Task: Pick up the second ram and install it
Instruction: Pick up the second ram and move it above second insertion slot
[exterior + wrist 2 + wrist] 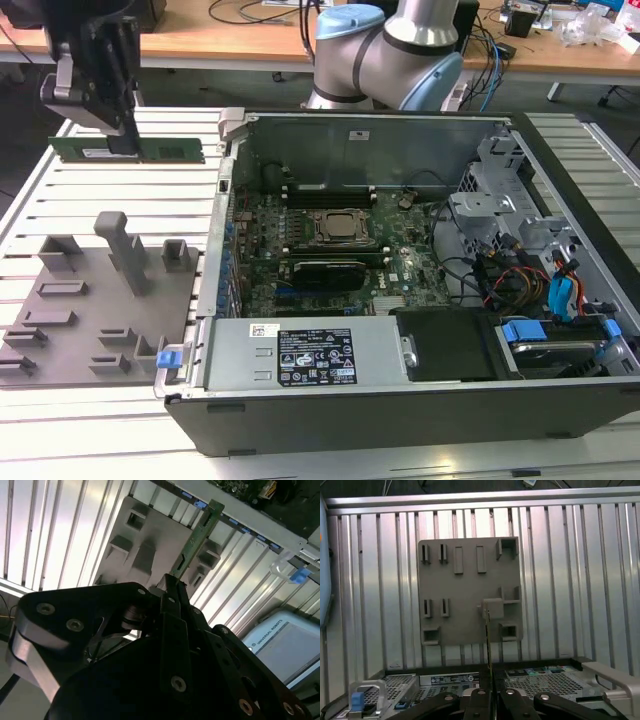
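Second ram (172, 151) in tool (121, 146), on edge, long axis horizontal

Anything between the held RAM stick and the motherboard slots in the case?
Yes: the case's side wall. The end effector holds the second ram over the slatted table, on the exterior view's left of that wall, which stands between it and the memory slots. Above the slots nothing visible blocks.

We see the second ram (170, 151), a long green stick with a pale label, held level on edge, upper left of the exterior view.
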Robot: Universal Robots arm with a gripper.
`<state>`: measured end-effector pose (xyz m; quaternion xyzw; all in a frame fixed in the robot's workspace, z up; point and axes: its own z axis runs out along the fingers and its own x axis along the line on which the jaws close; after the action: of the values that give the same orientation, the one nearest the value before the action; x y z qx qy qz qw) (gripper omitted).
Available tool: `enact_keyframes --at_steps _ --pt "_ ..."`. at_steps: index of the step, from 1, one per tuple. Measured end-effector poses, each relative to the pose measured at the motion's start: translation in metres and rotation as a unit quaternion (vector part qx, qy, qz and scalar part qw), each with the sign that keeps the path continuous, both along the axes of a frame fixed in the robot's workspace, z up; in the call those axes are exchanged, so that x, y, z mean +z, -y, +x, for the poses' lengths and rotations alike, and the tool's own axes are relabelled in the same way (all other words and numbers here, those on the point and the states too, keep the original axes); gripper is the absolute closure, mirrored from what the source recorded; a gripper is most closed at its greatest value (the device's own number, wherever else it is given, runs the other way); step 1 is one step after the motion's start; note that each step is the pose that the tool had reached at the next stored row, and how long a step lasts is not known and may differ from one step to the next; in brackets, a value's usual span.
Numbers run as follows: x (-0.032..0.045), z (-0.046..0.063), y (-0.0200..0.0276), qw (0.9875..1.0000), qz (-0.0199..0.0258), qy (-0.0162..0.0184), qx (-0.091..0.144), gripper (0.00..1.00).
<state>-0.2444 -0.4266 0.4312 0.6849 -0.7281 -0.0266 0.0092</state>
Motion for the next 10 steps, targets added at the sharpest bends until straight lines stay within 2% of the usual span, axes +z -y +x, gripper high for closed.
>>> enact_keyframes --at_steps 5,7,10 --pt "0.0 0.02 0.0 1.0 0.0 -0.0001 0.0 0.87" --pt "0.0 0.025 0.0 1.0 0.0 -0.0001 0.0 0.87" --pt "0.0 0.04 0.0 1.0 0.0 -0.0002 0.0 0.87"
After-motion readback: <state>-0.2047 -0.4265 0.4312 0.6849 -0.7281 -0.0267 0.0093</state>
